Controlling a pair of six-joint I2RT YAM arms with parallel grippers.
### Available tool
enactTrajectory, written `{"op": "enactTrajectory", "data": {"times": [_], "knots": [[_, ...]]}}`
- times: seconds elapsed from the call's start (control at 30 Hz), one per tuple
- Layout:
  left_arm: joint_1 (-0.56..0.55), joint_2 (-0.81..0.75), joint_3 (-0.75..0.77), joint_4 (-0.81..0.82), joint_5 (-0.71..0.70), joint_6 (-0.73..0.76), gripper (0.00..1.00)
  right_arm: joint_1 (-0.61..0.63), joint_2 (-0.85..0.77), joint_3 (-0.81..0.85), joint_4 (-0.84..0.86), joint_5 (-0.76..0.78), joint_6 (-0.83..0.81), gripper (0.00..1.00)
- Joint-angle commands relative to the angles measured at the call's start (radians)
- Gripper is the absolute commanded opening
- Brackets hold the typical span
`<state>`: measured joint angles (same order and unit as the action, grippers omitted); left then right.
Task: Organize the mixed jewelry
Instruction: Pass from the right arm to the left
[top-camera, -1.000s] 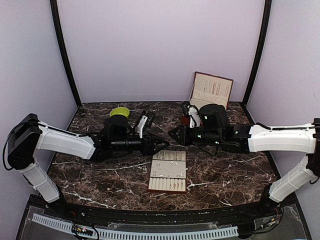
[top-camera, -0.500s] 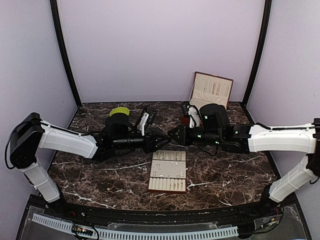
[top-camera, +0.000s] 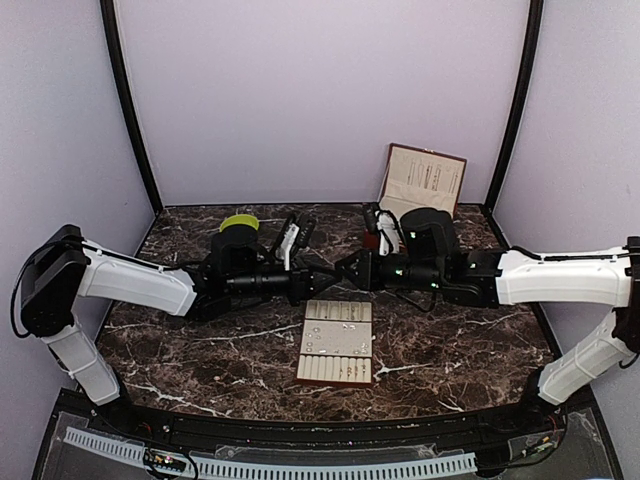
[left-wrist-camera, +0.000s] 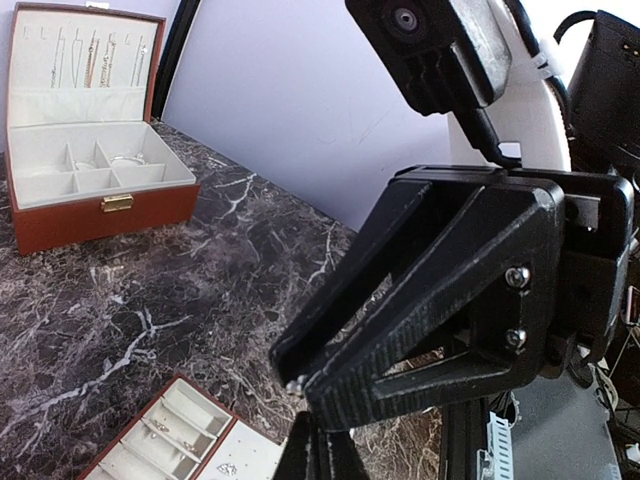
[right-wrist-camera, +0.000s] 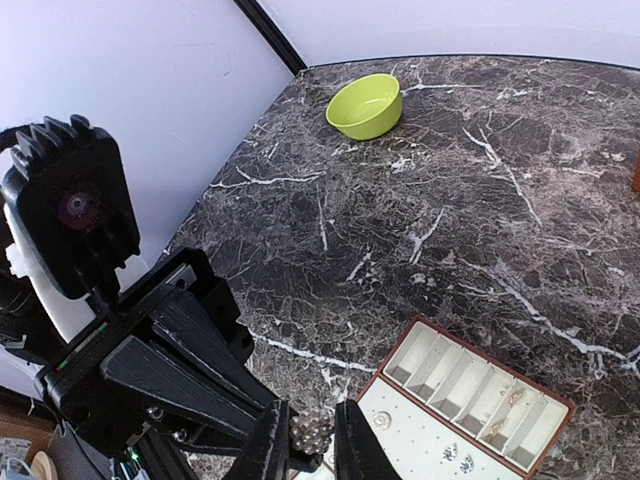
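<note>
Since the earlier frame, the left fingers (top-camera: 312, 285) are being carried slightly farther toward the right arm and are being brought from a forked stance to tips pressed together. A small silvery cluster of round beads (right-wrist-camera: 311, 432) is being kept clamped between the right fingers (right-wrist-camera: 268, 445), in the air above the far edge of the beige slotted tray with a brown rim (top-camera: 336, 382). The left tips are being presented right at this cluster, but the contact is being hidden by the fingers in every view. Whether any part of the cluster is being pinched by the left tips cannot be told.

Other tiny silvery rings and studs (right-wrist-camera: 378, 421) are being left lying on the tray. An open reddish-brown jewellery box with cream lining (left-wrist-camera: 60, 215) and a lime-green bowl (right-wrist-camera: 360, 120) are being left well apart from the meeting point, on the dark marble-patterned desk (right-wrist-camera: 500, 180).

The cluster is being judged very light, with polished round beads that are likely slippery and possibly loosely strung. A hold across several beads at once is being advised, rather than on a single bead. Light pressure is being advised too, since such fine pieces are probably easily bent or dropped.
</note>
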<state>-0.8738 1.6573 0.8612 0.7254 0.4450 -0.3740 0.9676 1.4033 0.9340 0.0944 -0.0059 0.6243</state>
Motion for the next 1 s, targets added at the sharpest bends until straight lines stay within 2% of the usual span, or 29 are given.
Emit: {"op": "enactTrajectory", "data": {"times": [0.0,0.07,0.17,0.23,0.27,0.3,0.43,0.6,0.73,0.83,0.97], "knots": [[-0.004,-0.019,0.011,0.038,0.010,0.027,0.00,-0.001,-0.005,-0.024,0.043,-0.013,0.015,0.19],[-0.004,-0.024,0.009,0.029,0.009,0.033,0.00,-0.002,-0.013,-0.025,0.046,-0.018,0.015,0.28],[-0.004,-0.033,0.011,-0.006,0.014,0.051,0.00,-0.009,-0.032,-0.025,0.058,-0.045,0.016,0.52],[-0.004,-0.044,0.017,-0.054,0.025,0.082,0.00,-0.020,-0.046,-0.028,0.065,-0.066,0.019,0.60],[-0.004,-0.054,0.022,-0.075,0.031,0.105,0.00,-0.027,-0.055,-0.031,0.070,-0.083,0.020,0.68],[-0.004,-0.060,0.024,-0.112,0.035,0.117,0.00,-0.035,-0.063,-0.038,0.079,-0.104,0.021,0.70],[0.004,-0.107,0.022,-0.199,0.086,0.191,0.00,-0.082,-0.091,-0.078,0.145,-0.234,0.033,0.71],[0.024,-0.162,0.001,-0.223,0.229,0.243,0.00,-0.146,-0.109,-0.125,0.219,-0.476,0.060,0.71],[0.028,-0.185,-0.005,-0.239,0.295,0.296,0.00,-0.150,-0.095,-0.108,0.202,-0.582,0.058,0.70],[0.028,-0.192,-0.011,-0.231,0.319,0.310,0.00,-0.148,-0.079,-0.112,0.256,-0.663,0.090,0.68],[0.027,-0.200,-0.024,-0.211,0.325,0.308,0.00,-0.132,-0.062,-0.106,0.295,-0.696,0.109,0.63]]}}
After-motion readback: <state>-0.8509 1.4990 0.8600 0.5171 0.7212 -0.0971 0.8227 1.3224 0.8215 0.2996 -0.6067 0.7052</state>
